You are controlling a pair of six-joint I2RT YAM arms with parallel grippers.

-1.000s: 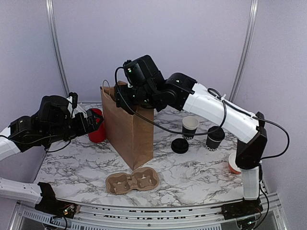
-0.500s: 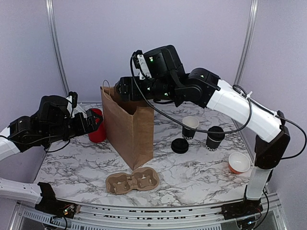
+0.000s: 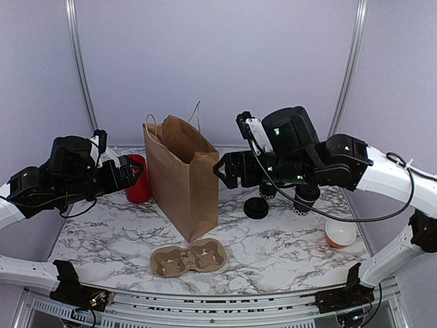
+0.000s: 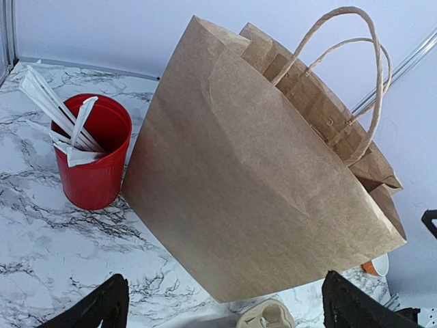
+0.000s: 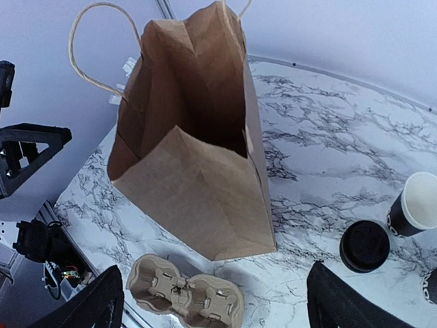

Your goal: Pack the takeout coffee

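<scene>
Both jaws released, empty; coffee not yet packed.
Top view: the lidded black paper coffee (image 3: 304, 199) stands on the marble desk (image 3: 287, 246) right of the bag (image 3: 184, 184), partly behind the right arm; a swing could topple it. Left wrist: light creased kraft bag, a nudge may tip it; glossy red cup (image 4: 92, 160) beside. Right wrist: bag mouth narrow, a cup may snag; moulded pulp carrier (image 5: 184, 297) near.

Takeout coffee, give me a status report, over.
Left claw, right claw open, empty. Lidded cup on table, outside bag. Right arm partly hides it.
</scene>
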